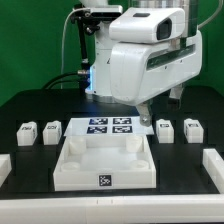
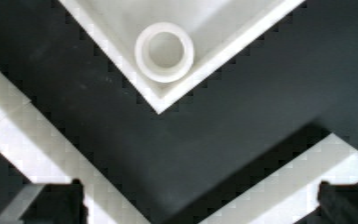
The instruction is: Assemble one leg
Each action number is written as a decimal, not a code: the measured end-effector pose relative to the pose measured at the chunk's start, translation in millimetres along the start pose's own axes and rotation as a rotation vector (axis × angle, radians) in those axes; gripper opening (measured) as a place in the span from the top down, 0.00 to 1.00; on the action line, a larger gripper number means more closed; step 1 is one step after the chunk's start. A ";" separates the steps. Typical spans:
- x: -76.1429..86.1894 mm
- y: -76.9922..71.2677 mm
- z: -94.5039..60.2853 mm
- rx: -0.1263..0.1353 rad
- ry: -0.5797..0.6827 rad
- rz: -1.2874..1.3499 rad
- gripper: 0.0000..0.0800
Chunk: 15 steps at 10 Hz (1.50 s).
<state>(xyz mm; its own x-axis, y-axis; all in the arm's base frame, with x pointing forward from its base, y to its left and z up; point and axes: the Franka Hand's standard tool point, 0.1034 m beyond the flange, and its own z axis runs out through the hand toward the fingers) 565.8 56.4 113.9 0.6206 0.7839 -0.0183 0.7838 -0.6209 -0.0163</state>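
Four white legs with tag marks stand on the black table, two at the exterior view's left (image 1: 27, 131) (image 1: 52, 128) and two at its right (image 1: 165, 128) (image 1: 192, 129). The large white tray-like panel (image 1: 104, 172) lies in front, between them. My gripper (image 1: 147, 106) hangs under the white arm above the table by the panel's front right corner, apart from every leg. In the wrist view the fingertips (image 2: 43, 205) stand wide apart with nothing between them; the gripper (image 2: 194, 208) is open. Below it shows a panel corner with a round socket (image 2: 165, 50). No leg shows in the wrist view.
The marker board (image 1: 110, 126) lies flat behind the panel. White bars lie at the front left (image 1: 5, 166) and front right (image 1: 213, 165) table edges. White diagonal strips (image 2: 34, 130) cross the wrist view over the black table.
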 end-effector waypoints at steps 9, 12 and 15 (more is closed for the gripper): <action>-0.2 -0.3 0.9 0.001 -0.001 0.000 0.19; -0.3 -0.3 1.2 0.002 -0.001 0.000 0.19; -0.9 -0.6 2.0 0.003 -0.002 -0.042 0.19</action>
<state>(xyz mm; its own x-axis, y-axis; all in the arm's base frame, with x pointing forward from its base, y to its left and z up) 564.8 56.1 111.9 0.5874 0.8091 -0.0196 0.8088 -0.5877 -0.0198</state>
